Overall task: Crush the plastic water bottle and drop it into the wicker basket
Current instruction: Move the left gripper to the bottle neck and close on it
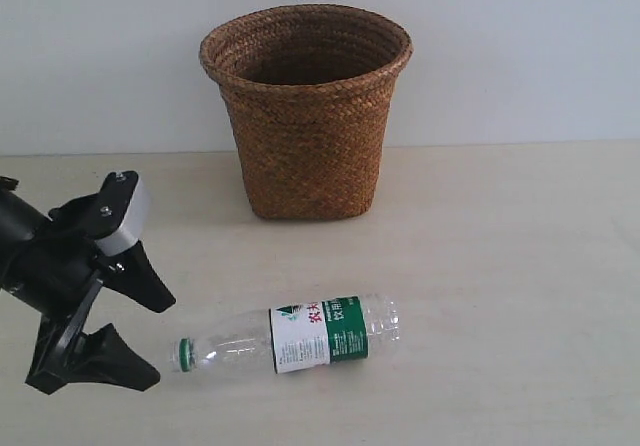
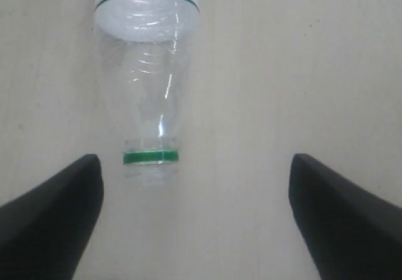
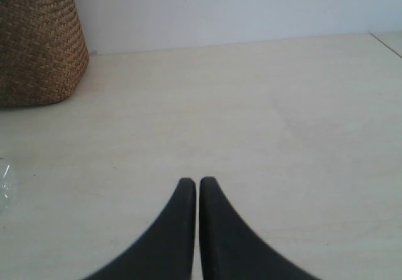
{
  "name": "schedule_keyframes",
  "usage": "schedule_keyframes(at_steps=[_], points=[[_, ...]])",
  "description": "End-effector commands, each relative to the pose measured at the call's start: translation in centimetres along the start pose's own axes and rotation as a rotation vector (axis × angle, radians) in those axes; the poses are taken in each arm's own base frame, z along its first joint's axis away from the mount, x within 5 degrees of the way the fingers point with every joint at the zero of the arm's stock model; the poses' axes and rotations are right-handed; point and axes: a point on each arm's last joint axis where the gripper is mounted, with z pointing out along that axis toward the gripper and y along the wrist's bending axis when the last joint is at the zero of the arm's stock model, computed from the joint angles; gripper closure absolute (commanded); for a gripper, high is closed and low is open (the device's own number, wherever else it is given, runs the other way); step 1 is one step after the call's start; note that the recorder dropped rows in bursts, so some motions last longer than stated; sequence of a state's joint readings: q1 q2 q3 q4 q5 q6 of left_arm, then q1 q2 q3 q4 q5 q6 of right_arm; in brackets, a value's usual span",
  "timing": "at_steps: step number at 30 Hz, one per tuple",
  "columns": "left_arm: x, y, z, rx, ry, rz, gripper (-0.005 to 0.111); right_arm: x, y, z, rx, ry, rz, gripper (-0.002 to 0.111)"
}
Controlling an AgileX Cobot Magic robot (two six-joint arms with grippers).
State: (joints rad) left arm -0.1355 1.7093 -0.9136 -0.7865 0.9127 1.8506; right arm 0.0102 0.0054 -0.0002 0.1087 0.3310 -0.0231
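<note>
The clear plastic water bottle (image 1: 290, 338) lies on its side on the table, green cap end toward the left, uncrushed. In the left wrist view its neck and green ring (image 2: 151, 157) point at the camera, nearer one black finger (image 2: 59, 204) than the other. My left gripper (image 1: 158, 338) stands open just left of the cap, not touching it; its wrist view shows the gap (image 2: 195, 164) wide. The brown wicker basket (image 1: 305, 116) stands upright behind the bottle, and its side shows in the right wrist view (image 3: 38, 41). My right gripper (image 3: 198, 183) is shut on nothing and out of the exterior view.
A pale wall rises behind the basket. The table's beige top (image 1: 500, 266) stretches to the right of the bottle. A sliver of the bottle's base (image 3: 5, 186) shows at the edge of the right wrist view.
</note>
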Motion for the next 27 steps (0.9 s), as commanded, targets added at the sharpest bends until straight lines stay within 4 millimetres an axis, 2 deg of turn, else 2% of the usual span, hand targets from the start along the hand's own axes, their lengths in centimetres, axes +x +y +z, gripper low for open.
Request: schedule_keyframes(at_steps=[1,6,9,15,24,27], points=[[0.2,0.8,1.5,-0.007,-0.050,0.044,0.031,-0.1,0.0,0.0,0.002,-0.012,-0.011,0.108],[0.7,1.9,2.9,-0.052,-0.080,0.023,0.031,-0.1,0.0,0.0,0.002,-0.012,-0.011,0.108],[1.1,1.9,3.7,-0.019,-0.095,0.060,0.031,-0.1,0.0,0.0,0.002,-0.012,-0.011,0.108],[2.3,2.1,5.3,0.011,-0.070,0.021,0.031,-0.1,0.0,0.0,0.002,-0.013,-0.010,0.108],[3.1,2.5,7.0,0.024,-0.101,-0.075,0.031,-0.1,0.0,0.0,0.002,-0.013,-0.010,0.108],[3.2,2.6,7.1,0.012,-0.090,-0.080,0.035,-0.1,0.0,0.0,0.002,-0.013,-0.010,0.108]])
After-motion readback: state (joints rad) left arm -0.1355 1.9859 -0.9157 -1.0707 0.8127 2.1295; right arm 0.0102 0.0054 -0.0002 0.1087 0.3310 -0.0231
